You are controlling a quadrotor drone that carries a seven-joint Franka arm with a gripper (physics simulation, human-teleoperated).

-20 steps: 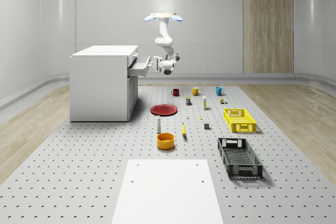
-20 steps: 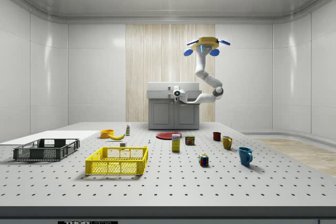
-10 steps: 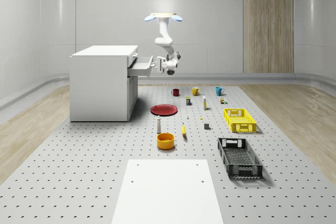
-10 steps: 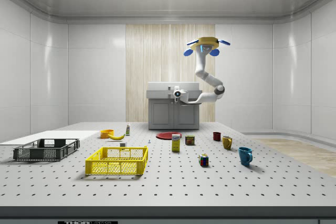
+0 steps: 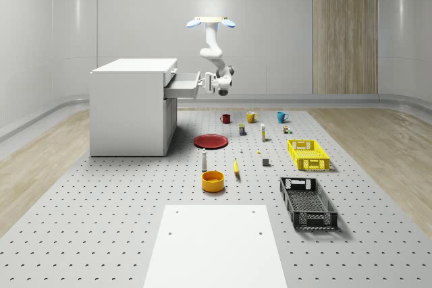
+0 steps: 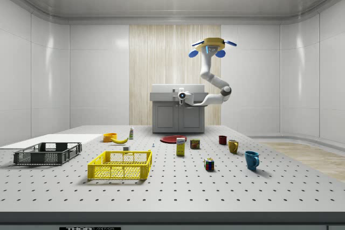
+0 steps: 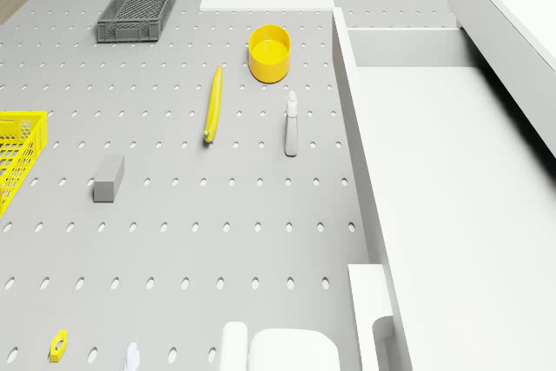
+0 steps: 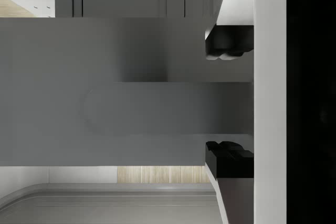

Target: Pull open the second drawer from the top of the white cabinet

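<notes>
A drawer [image 5: 181, 83] is seen drawn out of the white cabinet [image 5: 133, 106] near its top, projecting toward the whole-scene view's right; which drawer in the stack it is cannot be told. In the drone view its pale, bare interior [image 7: 452, 188] is seen from above. In the wrist view the drawer's bar handle [image 8: 168, 107] is seen lying between the two black finger pads [image 8: 229, 42], which stand apart on either side of it; whether they press on it cannot be told. The gripper [image 5: 205, 84] is placed right at the drawer front, at about 3 o'clock from the cabinet in the whole-scene view. The drone [image 5: 210, 23] is seen hovering high above the pegboard table [image 5: 121, 220], at about 1 o'clock from the gripper, with the arm bent down from it. A red plate [image 5: 210, 141] lies on the table at about 6 o'clock from the gripper, and beyond it a white bottle [image 5: 204, 160] and a yellow bowl [image 5: 212, 181]. A yellow crate [image 5: 308, 154] and a black crate [image 5: 308, 202] are set well apart at about 4 o'clock.
</notes>
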